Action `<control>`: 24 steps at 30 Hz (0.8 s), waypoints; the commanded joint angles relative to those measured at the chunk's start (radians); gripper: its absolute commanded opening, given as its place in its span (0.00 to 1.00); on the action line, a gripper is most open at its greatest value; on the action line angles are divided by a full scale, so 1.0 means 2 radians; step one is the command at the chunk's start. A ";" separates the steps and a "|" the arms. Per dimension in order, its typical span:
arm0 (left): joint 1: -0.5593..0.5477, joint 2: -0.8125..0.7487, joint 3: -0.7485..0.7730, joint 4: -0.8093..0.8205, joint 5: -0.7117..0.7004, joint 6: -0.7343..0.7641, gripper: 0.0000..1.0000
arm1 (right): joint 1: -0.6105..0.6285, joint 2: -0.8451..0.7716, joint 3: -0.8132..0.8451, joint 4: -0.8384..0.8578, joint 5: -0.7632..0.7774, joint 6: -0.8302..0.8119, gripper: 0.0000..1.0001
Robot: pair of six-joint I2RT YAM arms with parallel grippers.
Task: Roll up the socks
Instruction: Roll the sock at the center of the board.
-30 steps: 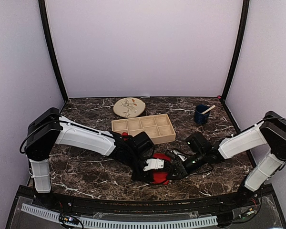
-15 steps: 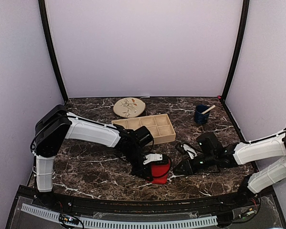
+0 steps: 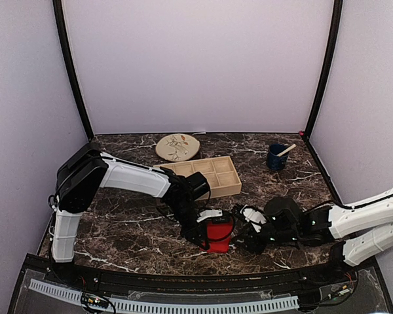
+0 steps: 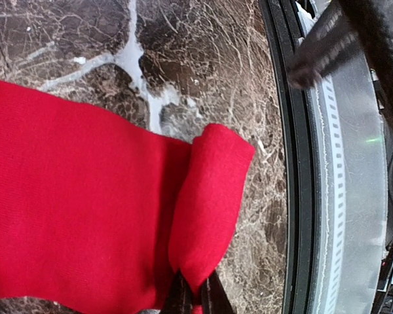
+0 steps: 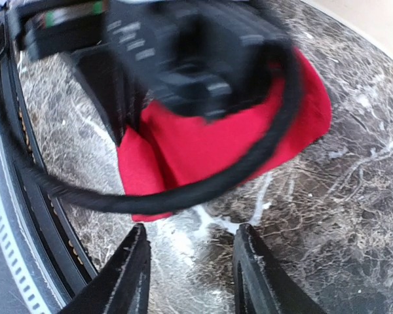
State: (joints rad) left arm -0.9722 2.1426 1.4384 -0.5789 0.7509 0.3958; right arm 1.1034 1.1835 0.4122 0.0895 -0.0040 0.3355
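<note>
Overhead, the dark marbled worktop (image 3: 118, 222) is carrying everything. The left arm (image 3: 128, 178) is reaching in from the left and bending down toward the near middle, while the right arm (image 3: 363, 214) is lying low along the near right, pointing left. A compartmented wooden tray (image 3: 203, 175) is sitting beyond them in the middle, with a patterned plate (image 3: 177, 146) farther back and a blue cup (image 3: 276, 157) at the far right. The socks (image 3: 217, 235) are lying as a red lump near the front edge, between the two arms' ends and apart from the tray.

The left wrist view is showing the fabric's shape: the socks (image 4: 85, 209) are spreading flat with one end turned over into a thick fold, and the left jaws are pinching that fold, pressed nearly together, fingertips (image 4: 181, 297) just showing. The right wrist view is showing what the overhead one is hiding: the right jaws are standing spread, fingers (image 5: 132, 275) over bare marble just beside the socks (image 5: 209, 140), gripping nothing, with a blurred black cable (image 5: 183, 191) looping in front of the red cloth.
</note>
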 commanded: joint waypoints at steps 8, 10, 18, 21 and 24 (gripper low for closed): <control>0.010 0.022 0.011 -0.049 0.029 0.000 0.00 | 0.072 0.056 0.039 0.010 0.073 -0.061 0.46; 0.010 0.023 0.012 -0.050 0.031 0.001 0.00 | 0.083 0.069 0.048 0.011 0.076 -0.068 0.46; 0.012 0.026 0.012 -0.051 0.034 0.002 0.00 | 0.099 0.103 0.070 0.008 0.077 -0.088 0.47; 0.013 0.028 0.012 -0.052 0.035 0.002 0.00 | 0.099 0.113 0.075 0.006 0.071 -0.095 0.46; 0.013 0.029 0.013 -0.053 0.035 0.002 0.00 | 0.100 0.124 0.080 0.007 0.065 -0.100 0.45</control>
State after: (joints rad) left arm -0.9508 2.1777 1.4578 -0.6312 0.8352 0.3958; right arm 1.2934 1.4055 0.5415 0.0883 0.1314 0.1650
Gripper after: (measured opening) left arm 0.040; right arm 0.460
